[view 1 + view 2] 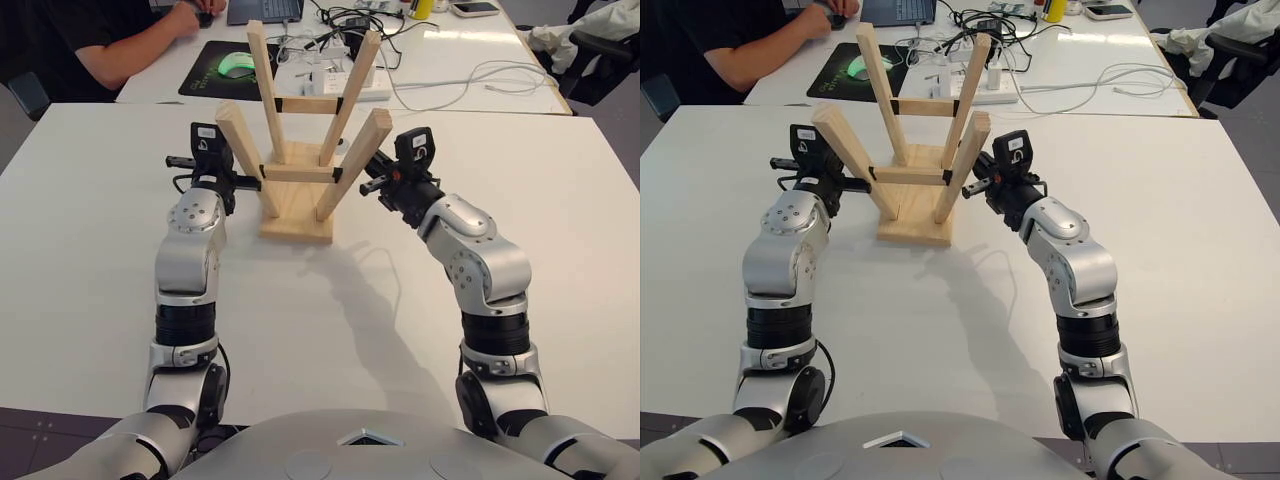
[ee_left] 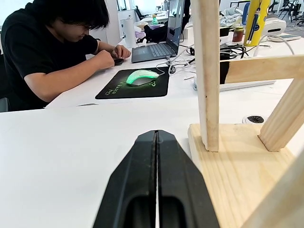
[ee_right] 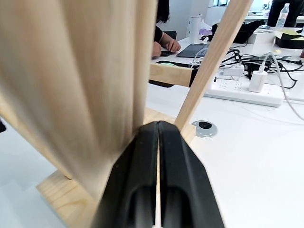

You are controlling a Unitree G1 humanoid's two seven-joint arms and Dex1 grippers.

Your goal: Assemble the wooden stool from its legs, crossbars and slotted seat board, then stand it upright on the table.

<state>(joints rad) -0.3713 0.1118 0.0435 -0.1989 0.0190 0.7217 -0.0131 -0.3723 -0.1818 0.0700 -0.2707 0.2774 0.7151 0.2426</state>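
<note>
The stool (image 1: 298, 172) sits upside down on the table (image 1: 100, 250), its 4 legs (image 1: 262, 70) pointing up. It lies between the left gripper (image 1: 255, 183) and the right gripper (image 1: 366, 187), both with fingers pressed together on nothing, each just beside a near leg, the right one closer.

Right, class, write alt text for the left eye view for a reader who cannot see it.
A wooden stool stands upside down on a white table, seat board down and four legs up. The robot's left arm and right arm flank it, jaws shut close to the legs.
</note>
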